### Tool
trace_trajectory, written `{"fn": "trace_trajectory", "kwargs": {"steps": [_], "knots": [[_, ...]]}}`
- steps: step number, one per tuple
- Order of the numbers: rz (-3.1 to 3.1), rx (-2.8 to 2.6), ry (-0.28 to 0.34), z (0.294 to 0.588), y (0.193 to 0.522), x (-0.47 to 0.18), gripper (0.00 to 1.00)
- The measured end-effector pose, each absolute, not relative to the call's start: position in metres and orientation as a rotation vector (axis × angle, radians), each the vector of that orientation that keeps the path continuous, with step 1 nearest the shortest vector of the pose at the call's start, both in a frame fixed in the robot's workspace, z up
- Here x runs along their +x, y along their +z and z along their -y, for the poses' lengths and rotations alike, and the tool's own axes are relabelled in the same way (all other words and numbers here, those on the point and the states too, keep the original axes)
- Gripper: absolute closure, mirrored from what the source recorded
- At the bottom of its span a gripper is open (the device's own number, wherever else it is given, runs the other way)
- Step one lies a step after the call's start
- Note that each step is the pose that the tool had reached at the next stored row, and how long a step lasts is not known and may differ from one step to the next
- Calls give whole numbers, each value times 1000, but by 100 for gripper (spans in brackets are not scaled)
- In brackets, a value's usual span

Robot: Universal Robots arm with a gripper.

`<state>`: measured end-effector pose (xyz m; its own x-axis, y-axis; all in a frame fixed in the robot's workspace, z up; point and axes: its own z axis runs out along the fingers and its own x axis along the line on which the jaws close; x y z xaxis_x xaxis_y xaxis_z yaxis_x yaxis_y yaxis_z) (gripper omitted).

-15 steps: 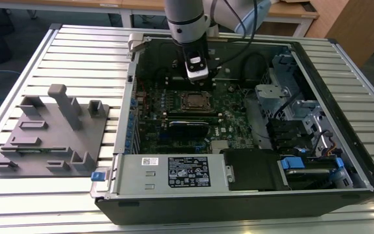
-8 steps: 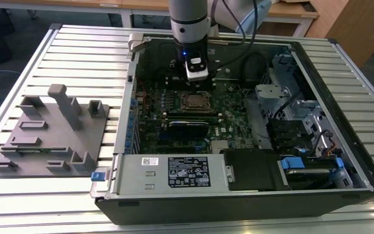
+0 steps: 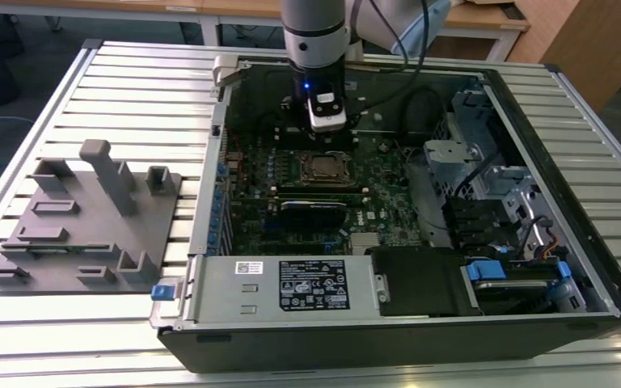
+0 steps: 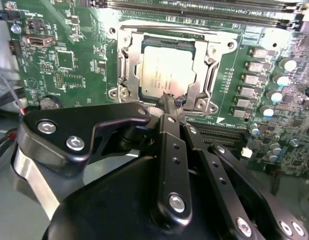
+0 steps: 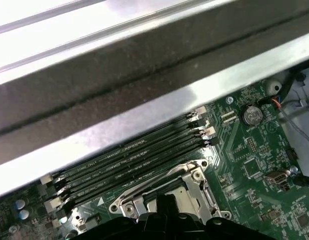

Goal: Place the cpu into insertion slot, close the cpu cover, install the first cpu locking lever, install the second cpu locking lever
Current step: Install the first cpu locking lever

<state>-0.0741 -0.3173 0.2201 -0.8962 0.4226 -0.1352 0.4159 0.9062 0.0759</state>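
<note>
We hover our gripper just above the insertion slot inside the open computer case. The jaws are pinched together and carry nothing. The cpu already sits in its socket, with the cpu cover down around it. Our worry: the fingertips could slip and scrape the green motherboard. The case rests on a slatted metal tabletop beside a grey fixture.

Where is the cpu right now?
The cpu sits in the insertion slot on the green motherboard, framed by the cpu cover, just beyond the gripper in the second wrist view.
</note>
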Motion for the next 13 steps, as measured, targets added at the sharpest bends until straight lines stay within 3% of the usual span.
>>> {"fn": "trace_trajectory", "kwargs": {"steps": [13], "knots": [[-2927, 648, 66, 317, 230, -74, 90]]}}
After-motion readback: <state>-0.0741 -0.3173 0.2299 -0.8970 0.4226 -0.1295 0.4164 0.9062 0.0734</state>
